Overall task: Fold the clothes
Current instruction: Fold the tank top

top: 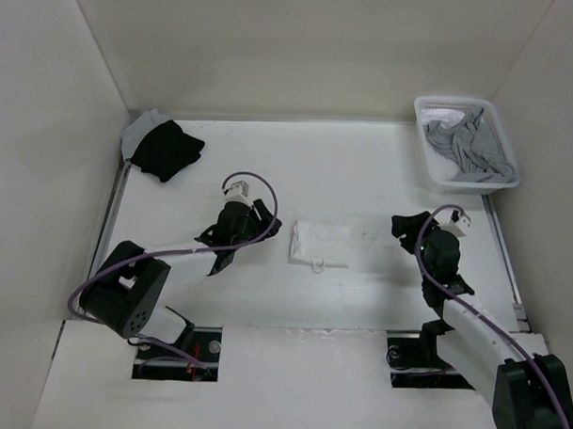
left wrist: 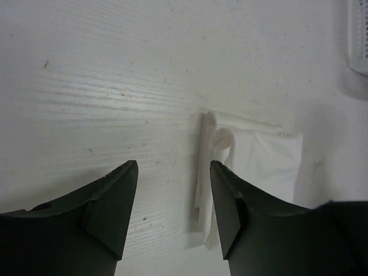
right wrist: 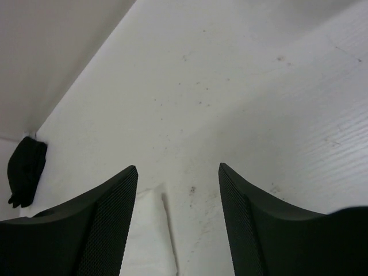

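Arms: two, one on each side of the worktop (top: 363, 170), both bent inward toward its middle.
Left hand (top: 265, 221): one; its two fingers (left wrist: 115, 201) stand apart with nothing between them, just left of the clothes and not touching them.
Right hand (top: 406, 228): one; its two fingers (right wrist: 109, 224) are spread and empty, off to the right of the clothes with bare worktop between.
Clothes (top: 320, 244): one white piece, lying flat as a small folded rectangle near the middle of the worktop, between the two hands.
Clothes, left wrist view: the folded layers (left wrist: 270, 161) show stacked edges along the side facing the camera.
Clothes, right wrist view: one corner (right wrist: 146, 230) shows low between the fingers.
String loops: one (top: 318, 265) seen from above at the near edge; one (left wrist: 221, 141) seen from the left wrist; whether they are the same loop I cannot tell.
Basket (top: 437, 173): one, white plastic, in the far right corner.
Grey garments (top: 472, 146): heaped in the basket, number unclear.
Black garment (top: 166, 149): one, bunched in the far left corner, with a pale grey cloth (top: 144, 125) at its far edge.
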